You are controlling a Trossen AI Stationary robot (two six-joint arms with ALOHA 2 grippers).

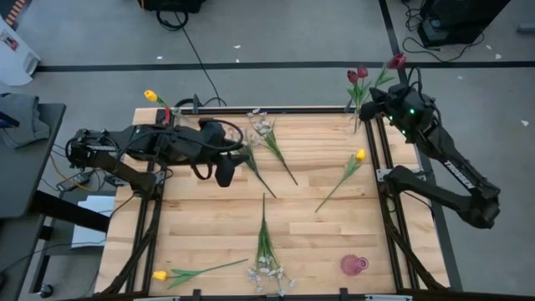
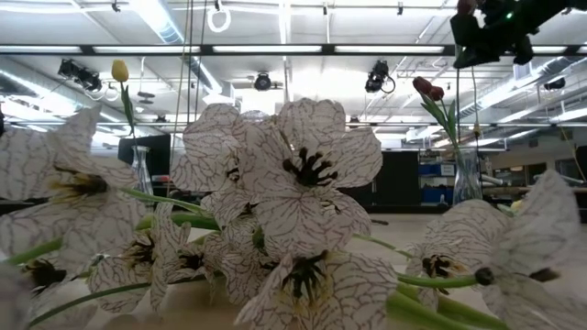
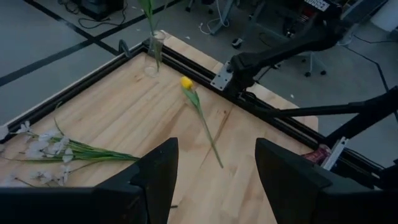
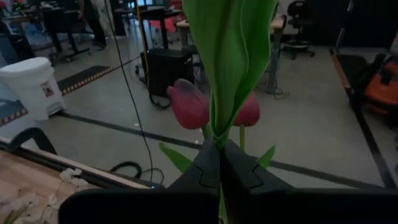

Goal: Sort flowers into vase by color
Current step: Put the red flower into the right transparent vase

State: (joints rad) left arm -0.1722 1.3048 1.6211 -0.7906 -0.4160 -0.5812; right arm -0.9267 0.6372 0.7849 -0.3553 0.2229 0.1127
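On our wooden counter [image 1: 209, 242] flowers lie scattered, our left fingers [image 1: 224, 177] wait wide, and our right fingers [image 4: 219, 177] pinch a red tulip [image 1: 396, 61]; we should lower it slowly, straight into the corner vase [image 1: 358, 124].

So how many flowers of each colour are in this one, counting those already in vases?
Yellow tulips: 3
Dark red tulips: 3
White blossom sprays: 3, as far as the overlapping stems show
Total: 9
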